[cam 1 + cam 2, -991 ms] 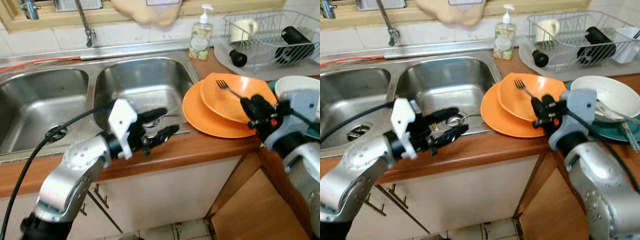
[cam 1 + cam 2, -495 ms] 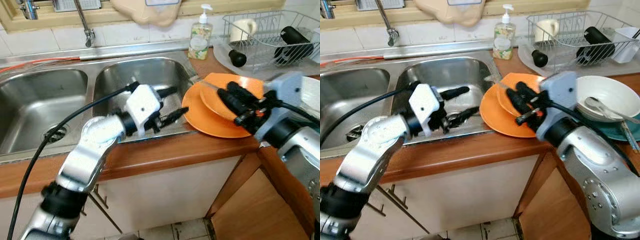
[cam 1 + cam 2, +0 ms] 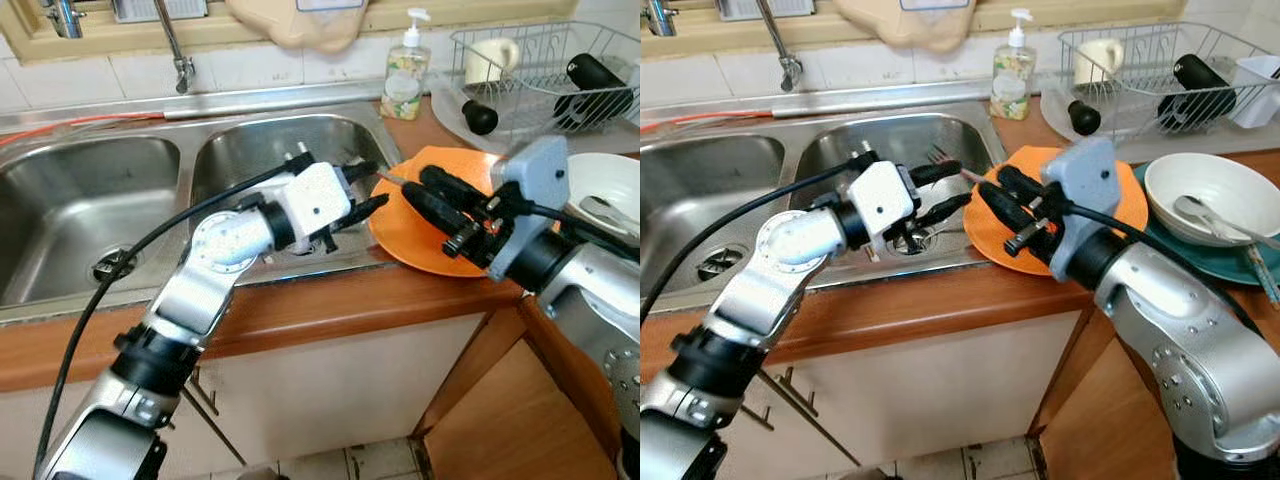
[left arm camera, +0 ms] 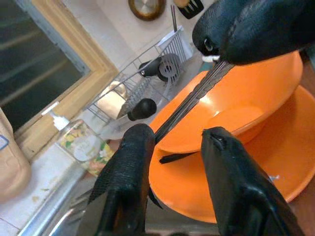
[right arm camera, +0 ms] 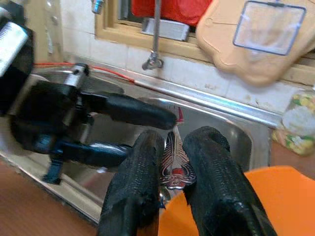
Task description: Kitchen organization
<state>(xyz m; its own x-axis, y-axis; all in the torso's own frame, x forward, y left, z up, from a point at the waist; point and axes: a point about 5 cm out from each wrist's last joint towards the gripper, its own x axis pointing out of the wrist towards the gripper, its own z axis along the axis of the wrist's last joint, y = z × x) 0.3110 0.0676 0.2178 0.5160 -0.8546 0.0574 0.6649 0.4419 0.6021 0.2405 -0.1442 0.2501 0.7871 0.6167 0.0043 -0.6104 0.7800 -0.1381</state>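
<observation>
My right gripper (image 3: 416,188) is shut on a metal fork (image 5: 174,161), held over the left edge of the stacked orange plates (image 3: 425,250). The fork (image 3: 952,165) points left toward the right sink basin (image 3: 250,150). My left gripper (image 3: 368,186) is open at the sink's right rim, tip to tip with the right one. In the left wrist view the fork (image 4: 189,101) runs past the tip of one left finger (image 4: 128,182) and lies against it, while the right gripper's finger (image 4: 256,29) grips its far end.
A double steel sink with a faucet (image 3: 178,50) spans the left. A soap bottle (image 3: 405,75) stands behind the plates, and a dish rack (image 3: 540,60) holds a mug and a black bottle. A white bowl (image 3: 1210,190) with a spoon sits on a teal plate.
My left gripper rose from the counter's front edge and swung right over the sink. The right gripper carried the fork left off the plates until the two met.
</observation>
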